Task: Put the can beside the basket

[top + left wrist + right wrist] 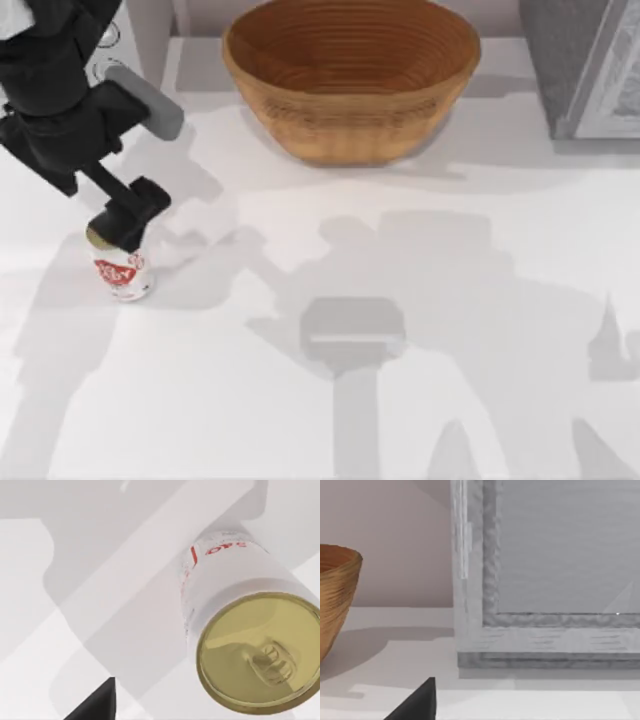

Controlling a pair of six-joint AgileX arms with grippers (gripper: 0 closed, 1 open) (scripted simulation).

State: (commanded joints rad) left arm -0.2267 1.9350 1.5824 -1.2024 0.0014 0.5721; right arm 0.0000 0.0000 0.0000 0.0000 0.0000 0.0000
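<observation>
The can, white with a red label and a gold top, stands upright on the table at the left, well in front of and to the left of the basket. The orange-brown wicker basket sits at the back middle. My left gripper hangs just over the can's top, with nothing held. In the left wrist view the can is close below, its gold lid fully in sight, and one dark fingertip stands wide of it. A dark fingertip of my right gripper points toward the grey box.
A grey framed box stands at the back right, close to the basket; it looms in the right wrist view. White table stretches between the can and the basket. A wall runs behind.
</observation>
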